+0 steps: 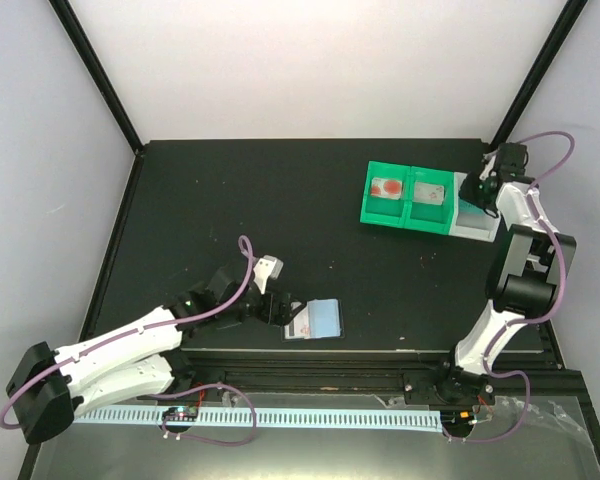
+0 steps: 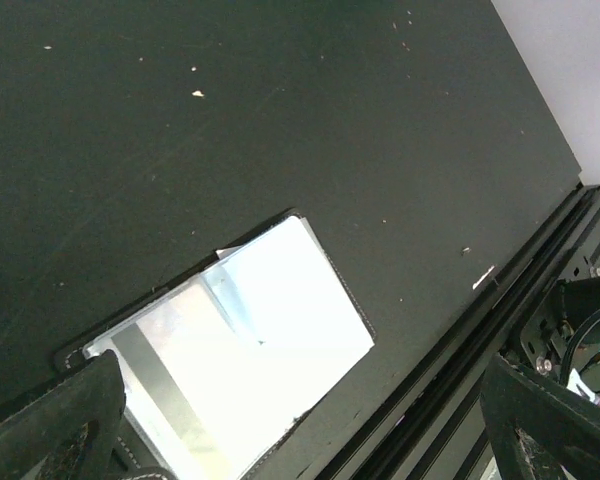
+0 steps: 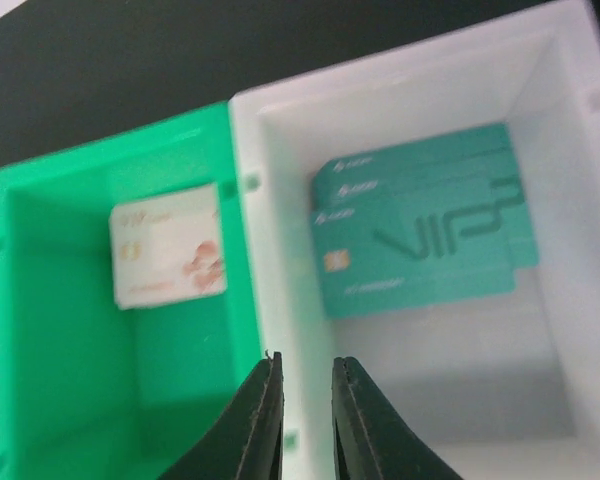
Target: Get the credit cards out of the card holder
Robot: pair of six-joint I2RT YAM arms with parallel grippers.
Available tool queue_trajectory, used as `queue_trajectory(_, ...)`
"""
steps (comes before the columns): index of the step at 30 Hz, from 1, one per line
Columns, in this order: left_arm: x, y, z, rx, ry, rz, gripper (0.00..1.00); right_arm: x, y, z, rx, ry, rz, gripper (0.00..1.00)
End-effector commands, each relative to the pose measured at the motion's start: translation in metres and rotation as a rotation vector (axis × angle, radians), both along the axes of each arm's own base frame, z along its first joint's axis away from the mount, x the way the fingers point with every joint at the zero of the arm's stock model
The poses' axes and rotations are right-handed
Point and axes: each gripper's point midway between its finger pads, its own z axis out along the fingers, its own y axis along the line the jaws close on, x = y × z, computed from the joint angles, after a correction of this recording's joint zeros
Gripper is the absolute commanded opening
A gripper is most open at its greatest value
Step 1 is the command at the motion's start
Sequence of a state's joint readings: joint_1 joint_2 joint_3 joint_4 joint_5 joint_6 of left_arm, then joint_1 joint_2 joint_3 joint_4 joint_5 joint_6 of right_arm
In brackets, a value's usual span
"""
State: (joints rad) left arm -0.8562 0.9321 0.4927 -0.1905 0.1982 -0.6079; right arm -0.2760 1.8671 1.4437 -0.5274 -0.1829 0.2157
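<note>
The card holder [image 1: 314, 320] lies open near the table's front edge, its black border [image 2: 345, 295] framing pale, washed-out inner faces. I cannot tell card from panel there. My left gripper [image 1: 277, 304] sits low just left of it, open wide, with the fingers [image 2: 65, 420] on either side of the holder in the left wrist view. My right gripper [image 3: 300, 370] hangs over the tray, above the wall between a green and the white compartment. Its jaws are narrowly apart with nothing between them. Teal credit cards [image 3: 420, 240] lie stacked in the white compartment.
The green-and-white tray [image 1: 405, 222] stands at the back right. A whitish card with red marks [image 3: 168, 245] lies in its green compartment beside the white one. A black rail [image 2: 500, 300] runs along the table's front edge close to the holder.
</note>
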Motion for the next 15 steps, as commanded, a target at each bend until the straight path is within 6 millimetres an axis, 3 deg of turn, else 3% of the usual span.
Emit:
queue_trajectory(1, -0.001, 0.015, 0.003, 0.044, -0.034, 0.015, 0.99, -0.019, 0.040, 0.015, 0.065, -0.015, 0.046, 0.17)
queue_trajectory(5, -0.001, 0.022, 0.019, 0.020, -0.080, 0.036, 0.99, -0.043, 0.071, 0.023, 0.107, -0.031, 0.100, 0.22)
queue_trajectory(8, 0.002, 0.030, 0.029, 0.021, -0.110, 0.072, 0.99, -0.062, 0.105, 0.035, 0.140, -0.069, 0.173, 0.23)
queue_trajectory(15, 0.009, 0.049, 0.039, 0.079, -0.141, 0.151, 0.99, -0.111, 0.163, 0.057, 0.175, -0.119, 0.317, 0.27)
